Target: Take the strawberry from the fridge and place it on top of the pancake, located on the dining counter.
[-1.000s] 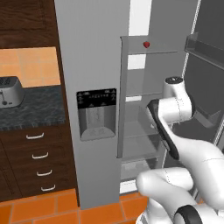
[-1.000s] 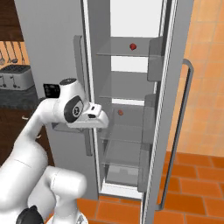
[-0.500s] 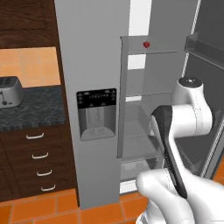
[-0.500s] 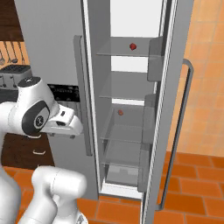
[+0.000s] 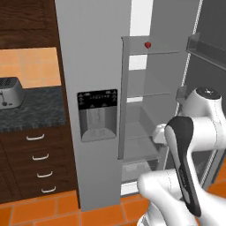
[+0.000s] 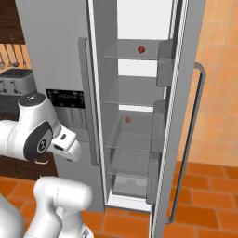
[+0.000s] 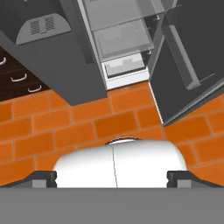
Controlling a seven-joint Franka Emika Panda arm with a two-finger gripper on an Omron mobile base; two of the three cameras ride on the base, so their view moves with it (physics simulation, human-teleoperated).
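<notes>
The fridge [image 5: 95, 88] is tall and light grey, with a black-panelled water dispenser [image 5: 97, 114] on its closed left door; its right door [image 6: 179, 107] stands swung open, baring clear glass shelves. The strawberry [image 5: 148, 45], tiny and bright red, sits on the top shelf, upper centre-right of the left base view and at upper centre [image 6: 141, 49] of the right base view.

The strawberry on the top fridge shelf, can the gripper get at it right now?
Probably not yet: the fridge door is open and the strawberry sits exposed, but the hand view looks down at the floor.
</notes>
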